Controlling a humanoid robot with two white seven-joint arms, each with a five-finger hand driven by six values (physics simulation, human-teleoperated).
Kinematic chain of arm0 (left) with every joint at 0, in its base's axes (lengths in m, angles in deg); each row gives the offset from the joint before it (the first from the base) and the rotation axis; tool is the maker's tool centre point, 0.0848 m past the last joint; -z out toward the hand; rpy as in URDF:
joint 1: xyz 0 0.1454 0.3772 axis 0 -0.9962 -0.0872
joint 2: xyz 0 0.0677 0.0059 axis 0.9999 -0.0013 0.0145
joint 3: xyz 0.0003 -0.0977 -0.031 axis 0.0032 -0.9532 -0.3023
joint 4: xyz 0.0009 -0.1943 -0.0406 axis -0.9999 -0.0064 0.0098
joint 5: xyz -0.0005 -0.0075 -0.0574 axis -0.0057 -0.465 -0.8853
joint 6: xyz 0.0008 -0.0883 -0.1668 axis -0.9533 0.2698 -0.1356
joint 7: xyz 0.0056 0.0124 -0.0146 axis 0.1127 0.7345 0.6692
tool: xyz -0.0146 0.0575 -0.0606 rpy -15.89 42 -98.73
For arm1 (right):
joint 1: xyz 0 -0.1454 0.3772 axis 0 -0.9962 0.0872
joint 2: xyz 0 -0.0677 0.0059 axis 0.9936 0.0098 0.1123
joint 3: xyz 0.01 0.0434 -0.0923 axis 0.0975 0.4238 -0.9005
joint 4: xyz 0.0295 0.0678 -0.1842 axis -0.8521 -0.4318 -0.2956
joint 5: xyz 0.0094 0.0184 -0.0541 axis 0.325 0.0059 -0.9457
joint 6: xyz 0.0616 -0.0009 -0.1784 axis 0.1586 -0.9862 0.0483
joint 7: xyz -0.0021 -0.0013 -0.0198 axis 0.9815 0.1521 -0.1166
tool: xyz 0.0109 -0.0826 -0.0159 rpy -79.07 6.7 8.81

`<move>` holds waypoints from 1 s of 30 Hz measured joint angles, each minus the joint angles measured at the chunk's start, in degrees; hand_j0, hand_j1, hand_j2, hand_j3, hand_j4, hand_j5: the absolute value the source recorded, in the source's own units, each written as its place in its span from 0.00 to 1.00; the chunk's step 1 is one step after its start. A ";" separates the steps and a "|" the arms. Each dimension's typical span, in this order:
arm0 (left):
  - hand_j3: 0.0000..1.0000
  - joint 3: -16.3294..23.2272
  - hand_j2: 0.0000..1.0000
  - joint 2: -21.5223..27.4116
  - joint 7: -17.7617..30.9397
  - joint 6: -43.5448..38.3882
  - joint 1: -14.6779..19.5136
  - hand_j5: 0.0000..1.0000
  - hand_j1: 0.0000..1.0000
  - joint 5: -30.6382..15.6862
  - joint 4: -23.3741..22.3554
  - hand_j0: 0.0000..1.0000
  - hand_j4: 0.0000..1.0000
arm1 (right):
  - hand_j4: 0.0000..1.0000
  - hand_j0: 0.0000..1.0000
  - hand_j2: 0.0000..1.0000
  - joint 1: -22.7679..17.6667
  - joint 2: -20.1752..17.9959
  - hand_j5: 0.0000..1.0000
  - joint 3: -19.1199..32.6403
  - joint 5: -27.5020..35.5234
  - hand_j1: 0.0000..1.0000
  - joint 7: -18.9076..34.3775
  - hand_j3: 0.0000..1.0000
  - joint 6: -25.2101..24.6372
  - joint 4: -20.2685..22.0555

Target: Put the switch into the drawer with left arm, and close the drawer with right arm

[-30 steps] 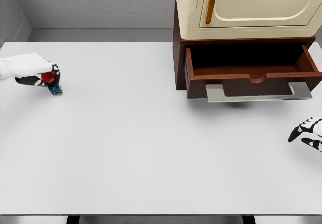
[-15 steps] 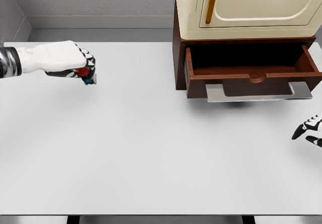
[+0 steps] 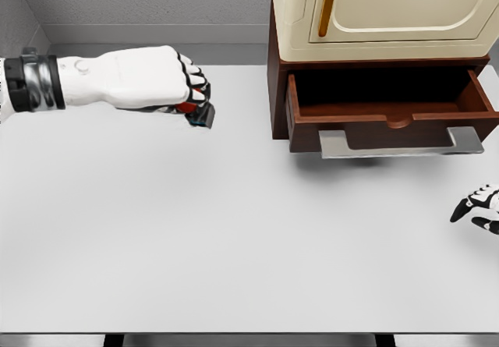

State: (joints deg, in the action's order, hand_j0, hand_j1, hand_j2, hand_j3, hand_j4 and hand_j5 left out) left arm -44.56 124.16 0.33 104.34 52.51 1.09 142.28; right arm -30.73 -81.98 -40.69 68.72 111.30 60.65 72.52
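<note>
White tabletop (image 3: 234,238) is filling most of the frame, with a grey wall running along the top. At the upper right a dark wooden cabinet (image 3: 277,90) is sitting on the table, carrying a cream-coloured unit (image 3: 390,12) on top. Its drawer (image 3: 390,117) is standing pulled out, the inside showing dark, with a flat grey handle (image 3: 401,143) sticking out along the front. In the upper left, the left hand (image 3: 148,78) is reaching in from the left edge, fingers curled tight around the switch (image 3: 199,113) (a small red and dark piece with a bit of blue, mostly hidden by the fingers). The switch is hanging above the table, left of the cabinet and well apart from the drawer. At the right edge, low down, the right hand (image 3: 479,207) is only partly showing, its fingers spread loosely and gripping nothing.
</note>
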 measured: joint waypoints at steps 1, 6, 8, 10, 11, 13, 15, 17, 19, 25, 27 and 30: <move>0.35 0.01 0.35 -0.55 0.01 0.00 0.35 0.35 0.35 -0.16 0.14 0.35 0.35 | 0.51 0.51 0.51 0.00 0.01 0.51 0.07 -0.03 0.51 0.00 0.51 0.00 -0.03; 0.35 0.00 0.35 -4.96 0.33 0.04 0.88 0.35 0.35 -0.33 0.22 0.35 0.35 | 0.51 0.51 0.51 -0.17 0.05 0.51 0.13 -0.12 0.51 0.00 0.51 -0.01 -0.09; 0.35 -0.03 0.35 -7.12 0.41 0.04 1.67 0.35 0.35 -0.36 0.15 0.35 0.35 | 0.51 0.51 0.51 -0.17 0.06 0.51 0.17 -0.07 0.51 0.00 0.51 -0.01 -0.06; 0.35 -0.04 0.35 -8.99 0.46 0.03 2.90 0.35 0.35 -0.43 0.09 0.35 0.35 | 0.51 0.51 0.51 -0.17 0.10 0.51 0.20 -0.06 0.51 0.00 0.51 -0.01 -0.06; 0.35 -0.04 0.35 -9.72 0.47 0.03 3.69 0.35 0.35 -0.44 0.06 0.35 0.35 | 0.51 0.51 0.51 -0.17 0.11 0.51 0.22 -0.07 0.51 0.00 0.51 -0.01 -0.07; 0.35 -0.04 0.35 -11.07 0.46 0.03 5.10 0.35 0.35 -0.59 0.02 0.35 0.35 | 0.51 0.51 0.51 -0.17 0.13 0.51 0.23 -0.07 0.51 0.00 0.51 -0.01 -0.08; 0.35 -0.05 0.35 -12.30 0.47 0.01 7.21 0.35 0.35 -1.07 -0.03 0.35 0.35 | 0.51 0.51 0.51 -0.17 0.13 0.51 0.20 -0.05 0.51 0.00 0.51 -0.01 -0.08; 0.35 -0.01 0.35 -13.63 0.43 0.03 7.47 0.35 0.35 -1.52 -0.29 0.35 0.35 | 0.51 0.51 0.51 -0.17 0.14 0.51 0.13 -0.05 0.51 0.00 0.51 -0.01 -0.08; 0.35 0.20 0.35 -15.98 0.64 0.00 8.70 0.35 0.35 -1.78 -1.93 0.35 0.35 | 0.51 0.51 0.51 -0.17 0.15 0.51 0.10 -0.06 0.51 0.00 0.51 -0.01 -0.09; 0.35 3.61 0.35 -26.46 4.56 0.06 11.25 0.35 0.35 -1.29 -16.16 0.35 0.35 | 0.51 0.51 0.51 -0.17 0.19 0.51 -0.05 -0.09 0.51 0.00 0.51 -0.01 -0.06; 0.35 4.72 0.35 -29.35 5.44 0.10 11.52 0.35 0.35 -0.99 -19.22 0.35 0.35 | 0.51 0.51 0.51 -0.09 0.21 0.51 -0.08 -0.09 0.51 0.00 0.51 -0.01 -0.03; 0.35 5.52 0.35 -32.92 6.00 0.09 13.18 0.35 0.35 -0.87 -22.30 0.35 0.35 | 0.51 0.51 0.51 -0.09 0.22 0.51 -0.14 -0.08 0.51 0.00 0.51 -0.01 0.00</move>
State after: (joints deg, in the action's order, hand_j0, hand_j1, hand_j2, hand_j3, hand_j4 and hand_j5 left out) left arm -39.04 91.24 6.33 104.43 65.70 0.22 119.98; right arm -30.82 -81.76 -40.83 68.64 111.30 60.64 72.52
